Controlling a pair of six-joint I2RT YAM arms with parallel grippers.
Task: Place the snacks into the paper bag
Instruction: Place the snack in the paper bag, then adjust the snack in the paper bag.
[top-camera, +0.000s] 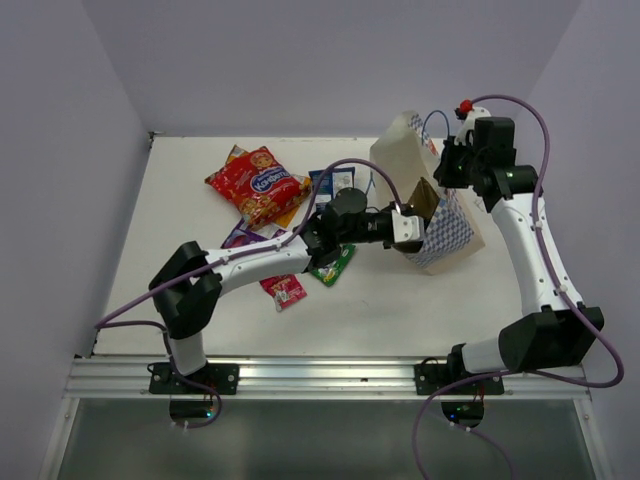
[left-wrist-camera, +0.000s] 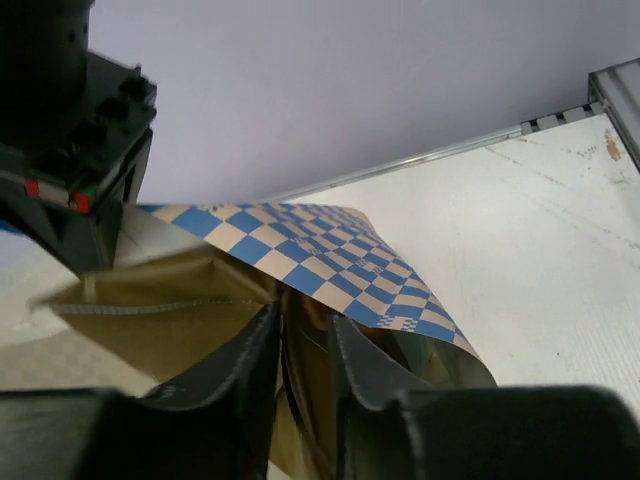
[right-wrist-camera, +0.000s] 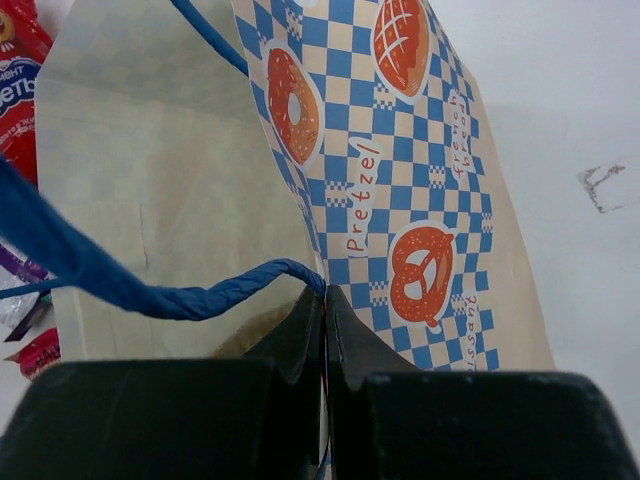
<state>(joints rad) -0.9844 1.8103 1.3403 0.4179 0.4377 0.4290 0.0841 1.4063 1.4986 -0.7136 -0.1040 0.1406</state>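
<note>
The paper bag (top-camera: 452, 232) lies tilted at the back right, its mouth facing left. My left gripper (top-camera: 412, 228) reaches into that mouth; its fingers (left-wrist-camera: 245, 375) stand a little apart over the bag's brown inside (left-wrist-camera: 150, 320), with nothing clearly held. My right gripper (top-camera: 447, 170) is shut on the bag's upper rim, beside the blue cord handle (right-wrist-camera: 150, 290). Snacks lie on the table to the left: a red packet (top-camera: 258, 183), a dark blue one (top-camera: 332, 180), a purple one (top-camera: 243, 238), a green one (top-camera: 333, 265) and a tiny pink-red one (top-camera: 286, 290).
The white table (top-camera: 400, 320) ends at a metal rail (top-camera: 330, 375) at the near side. Lilac walls close in at the back and both sides. The left arm (top-camera: 260, 262) stretches over the purple and green packets.
</note>
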